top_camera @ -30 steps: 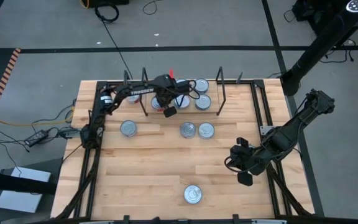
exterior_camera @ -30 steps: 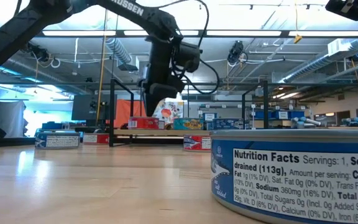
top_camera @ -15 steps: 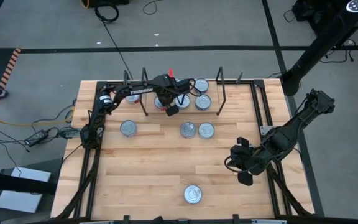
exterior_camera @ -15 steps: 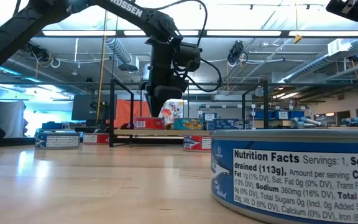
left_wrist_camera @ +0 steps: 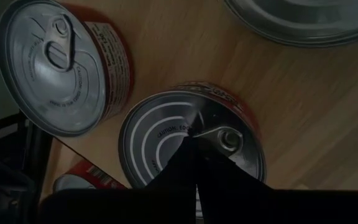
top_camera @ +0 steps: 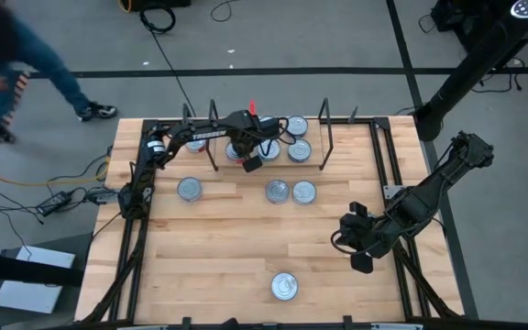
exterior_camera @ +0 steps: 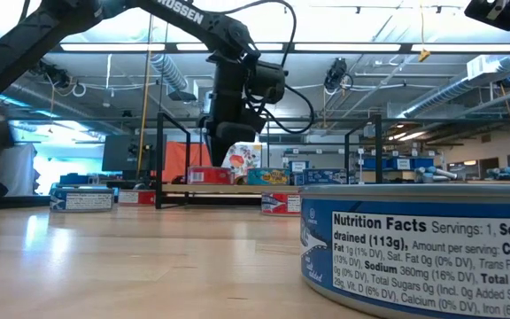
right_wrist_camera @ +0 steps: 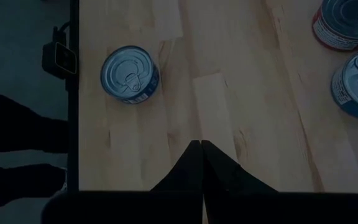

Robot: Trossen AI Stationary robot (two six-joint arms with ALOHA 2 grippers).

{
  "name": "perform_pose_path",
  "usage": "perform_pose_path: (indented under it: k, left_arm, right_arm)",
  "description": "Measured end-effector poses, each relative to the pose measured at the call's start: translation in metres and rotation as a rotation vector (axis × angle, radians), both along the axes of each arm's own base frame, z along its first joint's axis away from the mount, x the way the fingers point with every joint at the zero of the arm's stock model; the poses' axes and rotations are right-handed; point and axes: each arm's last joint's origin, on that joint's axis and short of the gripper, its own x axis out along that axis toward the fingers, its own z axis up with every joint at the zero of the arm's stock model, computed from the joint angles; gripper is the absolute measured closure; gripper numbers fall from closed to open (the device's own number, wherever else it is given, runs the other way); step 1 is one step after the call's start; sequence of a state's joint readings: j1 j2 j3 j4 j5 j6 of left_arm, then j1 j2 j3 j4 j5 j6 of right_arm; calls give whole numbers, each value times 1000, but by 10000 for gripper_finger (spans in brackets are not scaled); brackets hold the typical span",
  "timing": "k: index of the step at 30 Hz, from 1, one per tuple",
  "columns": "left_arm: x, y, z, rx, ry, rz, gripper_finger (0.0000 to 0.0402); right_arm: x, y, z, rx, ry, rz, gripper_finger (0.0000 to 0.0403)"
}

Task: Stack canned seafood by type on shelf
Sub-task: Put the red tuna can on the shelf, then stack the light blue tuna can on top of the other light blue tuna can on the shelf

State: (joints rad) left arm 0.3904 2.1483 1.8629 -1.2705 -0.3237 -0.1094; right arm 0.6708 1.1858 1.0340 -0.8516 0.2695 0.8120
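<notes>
The tins are small, flat and round, with shiny silver lids bearing a ring pull and pressed concentric rings; their side labels are red or blue. Several sit on the shelf (top_camera: 312,137) — a narrow light-wood board between two upright black wire end frames at the far edge of the surface (top_camera: 209,247). Two silver-lidded tins (top_camera: 299,149) lie on the right part of the shelf, and others are partly hidden under the left arm.

The left pincer (top_camera: 246,158) hangs over the left part of the shelf, its fingers pressed together and holding nothing. In the left wrist view their tips (left_wrist_camera: 191,152) come to a point just over the lid of a red-labelled tin (left_wrist_camera: 191,134), with another red-labelled tin (left_wrist_camera: 58,68) just beside it.

On the bare surface in front of the shelf, one tin (top_camera: 189,189) lies to the left, a pair (top_camera: 290,192) lies side by side near the middle, and a blue-labelled tin (top_camera: 284,286) sits alone near the front edge — in the low view it fills the foreground, showing a nutrition panel.

The right pincer (top_camera: 360,262) waits over the right side of the surface, fingers together and empty.
</notes>
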Motion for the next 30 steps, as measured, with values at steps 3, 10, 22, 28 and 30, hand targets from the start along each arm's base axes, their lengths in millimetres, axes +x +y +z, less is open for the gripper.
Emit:
perform_pose_path:
  k: [3, 10, 22, 28, 30]
  left_arm:
    - [0, 0, 0, 5, 2, 0, 400]
    - [-1, 0, 0, 9, 9, 0, 398]
    - [5, -1, 19, 56, -45, 13, 397]
    - [21, -17, 36, 110, -149, -9, 397]
    - [26, -24, 40, 127, -198, -22, 397]
  right_arm:
    - [0, 0, 0, -1, -1, -1, 400]
    - [0, 0, 0, -2, -2, 0, 400]
    - [-2, -1, 2, -17, -9, 25, 400]
    - [-8, -6, 10, -12, -51, 20, 400]
    - [-12, -7, 12, -22, -66, 19, 400]
